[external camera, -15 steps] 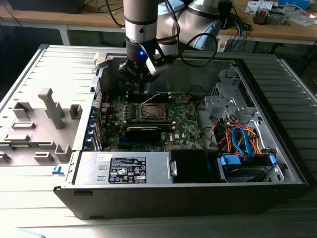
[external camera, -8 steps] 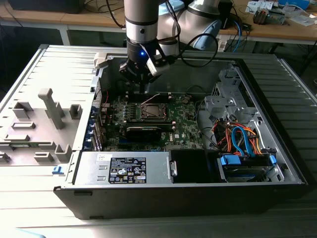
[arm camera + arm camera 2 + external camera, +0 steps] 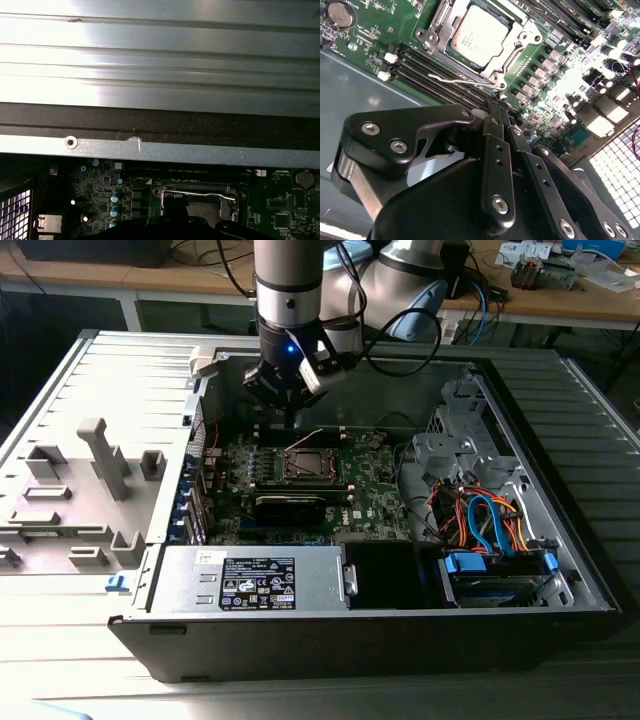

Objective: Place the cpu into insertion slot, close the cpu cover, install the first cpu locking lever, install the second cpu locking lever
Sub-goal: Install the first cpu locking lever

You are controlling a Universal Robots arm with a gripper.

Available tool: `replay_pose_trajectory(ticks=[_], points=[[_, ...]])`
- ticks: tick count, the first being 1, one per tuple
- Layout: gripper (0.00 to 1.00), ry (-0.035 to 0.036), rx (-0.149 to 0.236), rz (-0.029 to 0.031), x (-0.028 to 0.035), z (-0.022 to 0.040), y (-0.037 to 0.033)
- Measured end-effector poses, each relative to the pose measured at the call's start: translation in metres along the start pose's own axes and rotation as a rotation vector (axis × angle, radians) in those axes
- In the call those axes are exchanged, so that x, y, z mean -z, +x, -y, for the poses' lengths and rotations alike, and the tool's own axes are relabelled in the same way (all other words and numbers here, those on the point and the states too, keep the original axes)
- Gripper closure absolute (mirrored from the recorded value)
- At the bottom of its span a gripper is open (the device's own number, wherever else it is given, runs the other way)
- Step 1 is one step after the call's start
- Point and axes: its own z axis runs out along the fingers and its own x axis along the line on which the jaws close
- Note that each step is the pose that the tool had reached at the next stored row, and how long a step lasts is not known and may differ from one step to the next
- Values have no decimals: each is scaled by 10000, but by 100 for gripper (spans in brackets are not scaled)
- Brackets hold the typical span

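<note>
The cpu (image 3: 479, 32), a square silver-topped chip, lies in the insertion slot (image 3: 305, 462) on the green board. The silver cpu cover (image 3: 520, 42) lies flat around it, framing the chip. A thin wire locking lever (image 3: 455, 80) runs along the socket's side nearest my fingers and stands slightly off the frame. In the first wrist view the same socket (image 3: 200, 206) shows with a lever (image 3: 200, 192) across its edge. My gripper (image 3: 496, 104) hovers just short of that lever, black fingers pressed together with nothing between them. In the exterior view the gripper (image 3: 290, 423) hangs just behind the socket.
Black memory slots (image 3: 435, 70) lie between my fingers and the socket. The case's far wall (image 3: 150, 130) is close behind. A power supply (image 3: 250, 580) sits at the front, and a drive cage with orange and blue cables (image 3: 490, 525) at the exterior view's right.
</note>
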Motion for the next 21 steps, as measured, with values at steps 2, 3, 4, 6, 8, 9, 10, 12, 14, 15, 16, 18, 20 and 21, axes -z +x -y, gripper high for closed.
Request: replay_pose_trajectory(ticks=[2, 3, 4, 6, 8, 9, 10, 12, 14, 15, 16, 18, 20, 21], points=[[89, 0, -1, 0, 0, 0, -2], [89, 0, 0, -1, -1, 0, -4], [89, 0, 0, 0, -1, 0, -5], [89, 1, 1, -1, -4, 0, -10], [89, 1, 0, -1, -6, 1, -14], [89, 0, 1, -1, -7, 1, -16], [89, 0, 1, -1, -8, 1, -19], [89, 0, 0, 0, -12, 1, -26], [89, 0, -1, 0, -19, 2, -30], [89, -1, -1, 1, -23, 2, -31], [89, -1, 0, 0, -27, 2, -31], [89, 0, 6, 0, -36, 2, -31], [89, -1, 10, 0, -50, 2, -31], [89, 0, 10, 0, -58, 3, -31]])
